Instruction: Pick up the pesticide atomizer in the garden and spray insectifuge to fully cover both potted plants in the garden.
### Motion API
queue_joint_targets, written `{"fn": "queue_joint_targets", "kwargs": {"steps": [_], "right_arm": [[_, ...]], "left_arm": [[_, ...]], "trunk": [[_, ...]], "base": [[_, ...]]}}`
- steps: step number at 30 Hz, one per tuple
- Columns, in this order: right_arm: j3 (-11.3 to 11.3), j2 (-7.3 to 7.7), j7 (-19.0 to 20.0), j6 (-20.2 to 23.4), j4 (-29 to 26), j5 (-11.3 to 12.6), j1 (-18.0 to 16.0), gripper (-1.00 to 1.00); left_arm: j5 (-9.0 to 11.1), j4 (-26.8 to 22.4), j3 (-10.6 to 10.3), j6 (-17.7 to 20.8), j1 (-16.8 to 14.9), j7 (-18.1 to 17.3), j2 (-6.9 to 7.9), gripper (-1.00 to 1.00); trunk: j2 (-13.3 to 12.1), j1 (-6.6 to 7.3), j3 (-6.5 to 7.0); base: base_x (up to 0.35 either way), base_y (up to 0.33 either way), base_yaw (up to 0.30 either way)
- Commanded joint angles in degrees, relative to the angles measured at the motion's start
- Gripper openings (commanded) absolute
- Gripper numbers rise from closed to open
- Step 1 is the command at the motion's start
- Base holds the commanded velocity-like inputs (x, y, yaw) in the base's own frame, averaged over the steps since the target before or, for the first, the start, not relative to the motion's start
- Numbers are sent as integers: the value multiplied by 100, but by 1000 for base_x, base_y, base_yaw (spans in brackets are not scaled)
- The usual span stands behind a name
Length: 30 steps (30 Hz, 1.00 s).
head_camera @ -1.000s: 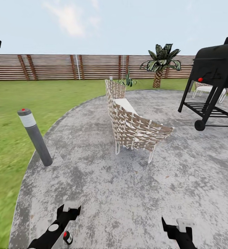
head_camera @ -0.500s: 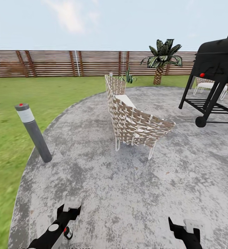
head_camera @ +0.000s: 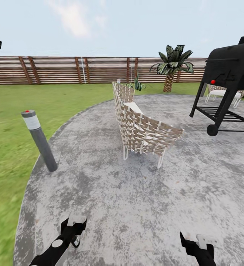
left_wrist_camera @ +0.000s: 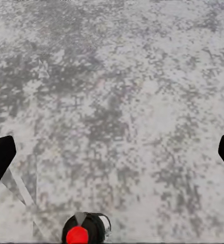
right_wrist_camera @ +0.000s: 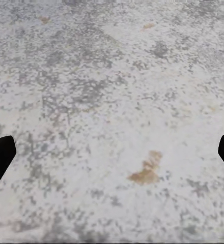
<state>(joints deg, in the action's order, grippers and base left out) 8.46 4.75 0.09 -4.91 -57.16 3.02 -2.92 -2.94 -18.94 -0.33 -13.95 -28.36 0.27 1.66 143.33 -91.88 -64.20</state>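
Observation:
I stand on a round grey stone patio [head_camera: 136,199] in the garden, with green lawn [head_camera: 11,122] to the left and a brown slat fence [head_camera: 63,70] behind. The pesticide atomizer is by my left gripper. Behind the woven chair a small spiky green plant [head_camera: 137,84] pokes up; its pot is hidden and I cannot tell if it is one of the potted plants. My left gripper [head_camera: 74,221] [left_wrist_camera: 112,157] and right gripper [head_camera: 196,242] [right_wrist_camera: 112,155] hang low over bare stone, both open and empty.
A woven wicker chair [head_camera: 142,127] stands mid-patio ahead. A black barbecue grill on wheels [head_camera: 229,85] is at the right, a second chair [head_camera: 222,94] behind it. A grey bollard light [head_camera: 40,140] leans at the patio's left edge. A palm [head_camera: 172,66] grows by the fence.
The whole picture has shifted a little, so the camera moved. The right gripper sits slightly further right than a second ago. Both grippers stay open.

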Motion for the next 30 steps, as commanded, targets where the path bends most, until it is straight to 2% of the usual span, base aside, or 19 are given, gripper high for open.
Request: {"fn": "queue_joint_targets", "kwargs": {"steps": [1,11,23,30], "right_arm": [[-2,0,0,-19,3,32,-2,100],[-2,0,-1,-19,3,32,-1,100],[-11,-9,1,-19,6,32,0,100],[-11,-9,-1,-19,11,32,-1,100]], "left_arm": [[-31,5,-3,-20,-3,3,1,100],[-31,5,-3,-20,-3,7,1,100],[-31,3,27,-59,36,8,25,100],[-9,-4,52,-302,117,8,71,100]], "trunk": [[0,3,-4],[0,3,-4],[0,3,-4],[0,3,-4]], "base": [[-318,0,0],[-263,-43,0],[-25,-3,0],[-137,97,0]]}}
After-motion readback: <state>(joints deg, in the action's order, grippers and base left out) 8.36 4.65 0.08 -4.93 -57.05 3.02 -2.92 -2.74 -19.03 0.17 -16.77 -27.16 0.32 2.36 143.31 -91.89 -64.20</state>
